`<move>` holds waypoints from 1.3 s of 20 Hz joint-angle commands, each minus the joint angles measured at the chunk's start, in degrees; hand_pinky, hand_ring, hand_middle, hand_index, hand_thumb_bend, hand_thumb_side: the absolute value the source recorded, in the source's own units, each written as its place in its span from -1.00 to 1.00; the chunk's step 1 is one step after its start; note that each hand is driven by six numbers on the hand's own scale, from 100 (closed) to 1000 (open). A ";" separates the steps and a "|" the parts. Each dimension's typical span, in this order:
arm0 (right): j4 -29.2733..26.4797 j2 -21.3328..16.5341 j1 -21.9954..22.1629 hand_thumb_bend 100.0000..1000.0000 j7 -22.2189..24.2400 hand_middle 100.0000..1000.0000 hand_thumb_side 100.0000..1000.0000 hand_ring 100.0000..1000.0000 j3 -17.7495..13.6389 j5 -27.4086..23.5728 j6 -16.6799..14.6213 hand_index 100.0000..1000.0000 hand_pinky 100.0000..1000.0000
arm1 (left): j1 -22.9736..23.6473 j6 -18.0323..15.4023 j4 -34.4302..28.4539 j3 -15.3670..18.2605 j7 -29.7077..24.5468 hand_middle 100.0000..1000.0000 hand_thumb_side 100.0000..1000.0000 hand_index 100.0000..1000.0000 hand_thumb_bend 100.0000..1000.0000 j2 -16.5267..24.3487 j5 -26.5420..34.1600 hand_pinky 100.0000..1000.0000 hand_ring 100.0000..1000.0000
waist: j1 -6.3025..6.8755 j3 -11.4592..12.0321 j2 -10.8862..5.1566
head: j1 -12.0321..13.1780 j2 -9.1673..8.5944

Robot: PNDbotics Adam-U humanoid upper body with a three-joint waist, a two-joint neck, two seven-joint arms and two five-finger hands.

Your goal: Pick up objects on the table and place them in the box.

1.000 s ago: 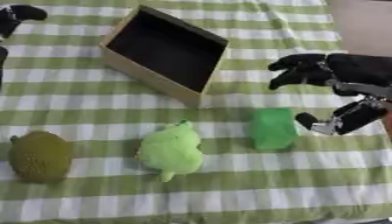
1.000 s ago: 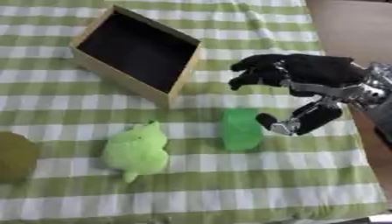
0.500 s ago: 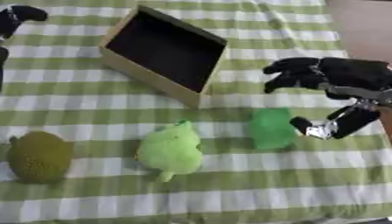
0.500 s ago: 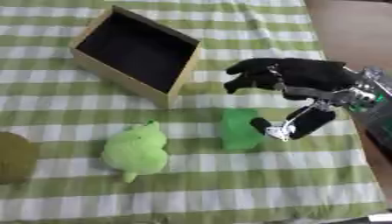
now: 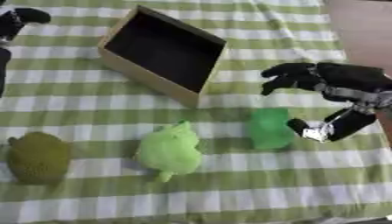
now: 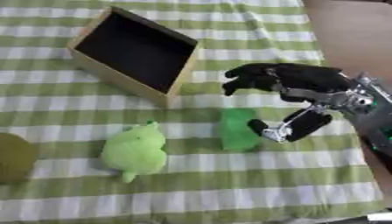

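Note:
A wooden box (image 5: 125,69) with a dark inside stands tilted at the upper left of the green checked cloth. Three things lie in a row below it: an olive bumpy fruit (image 5: 38,156) at the left, a light green plush toy (image 5: 169,150) in the middle, and a darker green upright object (image 5: 269,128) to the right. My right hand (image 6: 295,78) is open around that darker green object, fingers above it and thumb (image 6: 285,127) close to its right side. My left hand (image 5: 19,19) shows at the top left corner, far from the objects.
The checked tablecloth (image 5: 229,183) covers the table. Its right edge (image 5: 348,48) runs down beside my right arm, with brown floor beyond. Bare cloth lies below the row of objects.
My right hand has barely moved and is still beside the darker green object. The objects and the box have stayed put.

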 commanded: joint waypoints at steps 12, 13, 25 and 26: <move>0.16 0.35 0.42 -0.60 14.61 0.60 -0.08 1.00 -1.01 3.79 -13.53 1.00 1.00 | -0.23 0.62 -0.85 0.11 -0.13 0.53 0.04 0.73 -1.00 0.35 0.31 0.41 0.73 | -0.06 -0.11 -1.86 | 0.32 0.29; 0.15 0.47 0.51 -0.60 14.75 0.59 -0.10 1.00 -1.01 3.84 -13.56 1.00 1.00 | -0.22 0.64 -0.85 0.11 -0.16 0.53 0.04 0.73 -1.00 0.34 0.31 0.41 0.73 | -0.03 -0.12 -1.85 | 0.32 0.28; -0.30 1.34 1.15 -0.72 15.36 0.63 -0.73 1.00 -1.44 5.50 -13.60 1.00 1.00 | -0.15 0.90 -0.85 0.00 -0.44 0.52 0.04 0.73 -1.00 0.17 0.31 0.42 0.73 | 0.20 -0.29 -1.62 | 0.27 0.17; -0.24 1.41 1.18 -0.73 15.15 0.63 -0.72 1.00 -1.42 5.88 -13.60 1.00 1.00 | -0.14 0.93 -0.85 -0.02 -0.48 0.51 0.04 0.73 -1.00 0.15 0.30 0.42 0.73 | 0.21 -0.30 -1.59 | 0.27 0.16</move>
